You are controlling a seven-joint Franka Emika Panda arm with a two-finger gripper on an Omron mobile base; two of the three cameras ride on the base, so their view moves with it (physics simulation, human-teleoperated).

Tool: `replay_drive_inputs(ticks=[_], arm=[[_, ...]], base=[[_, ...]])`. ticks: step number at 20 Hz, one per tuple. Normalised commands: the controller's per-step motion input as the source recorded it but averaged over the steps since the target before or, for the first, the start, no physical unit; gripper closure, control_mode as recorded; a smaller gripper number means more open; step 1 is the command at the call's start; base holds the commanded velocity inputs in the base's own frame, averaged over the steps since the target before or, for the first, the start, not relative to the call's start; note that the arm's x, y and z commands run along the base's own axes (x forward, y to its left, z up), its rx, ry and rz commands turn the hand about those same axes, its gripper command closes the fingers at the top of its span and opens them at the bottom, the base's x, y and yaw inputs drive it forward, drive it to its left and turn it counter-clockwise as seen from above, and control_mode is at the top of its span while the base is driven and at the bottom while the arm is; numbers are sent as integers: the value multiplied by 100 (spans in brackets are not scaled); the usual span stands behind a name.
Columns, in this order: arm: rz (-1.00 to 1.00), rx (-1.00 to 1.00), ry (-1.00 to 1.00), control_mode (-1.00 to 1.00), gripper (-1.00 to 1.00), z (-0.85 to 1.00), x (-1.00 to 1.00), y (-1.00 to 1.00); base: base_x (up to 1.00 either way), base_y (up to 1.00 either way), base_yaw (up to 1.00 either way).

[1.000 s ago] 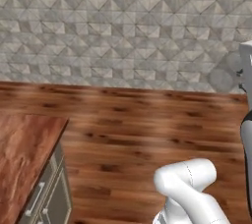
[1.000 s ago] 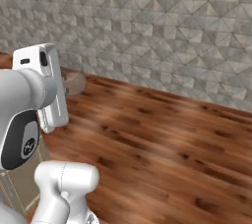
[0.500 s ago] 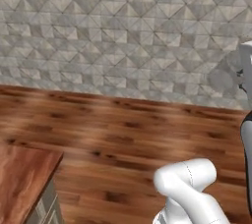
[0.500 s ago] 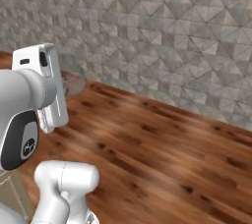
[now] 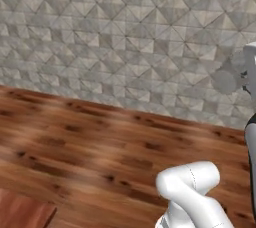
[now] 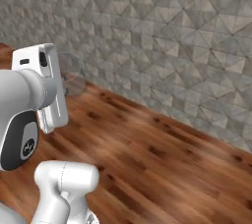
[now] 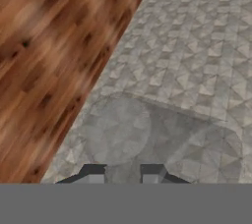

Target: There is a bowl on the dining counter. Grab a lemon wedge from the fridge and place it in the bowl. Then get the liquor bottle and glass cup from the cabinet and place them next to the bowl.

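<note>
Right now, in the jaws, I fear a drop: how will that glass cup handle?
The glass cup looks clear and thin-walled: probably light, rigid, breakable over the wood floor. Its smooth round wall may slip in a narrow pinch.

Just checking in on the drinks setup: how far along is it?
In hand: the gripper is closed on the clear glass cup, carried past a tiled wall over wood floor. Left: setting it by the bowl. Lemon and bottle progress can't be judged here.

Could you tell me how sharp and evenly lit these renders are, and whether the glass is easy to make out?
Hand view: floor grain is soft; the glass cup is a faint translucent shape above the gripper. Left base view: flat, even light, no glare. Right base view: the glass reads as a pale smudge.
</note>
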Motion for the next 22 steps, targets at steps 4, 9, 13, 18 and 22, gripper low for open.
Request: replay_drive_inputs(ticks=[4,9,13,18,22], arm=[[0,0,0,100,100,0,0,0],[0,0,0,100,100,0,0,0],[0,0,0,100,100,0,0,0],[0,0,0,100,100,0,0,0],[0,0,0,100,100,0,0,0]], base=[[100,0,32],[100,0,34],[100,0,33],[100,0,33],[100,0,35]])
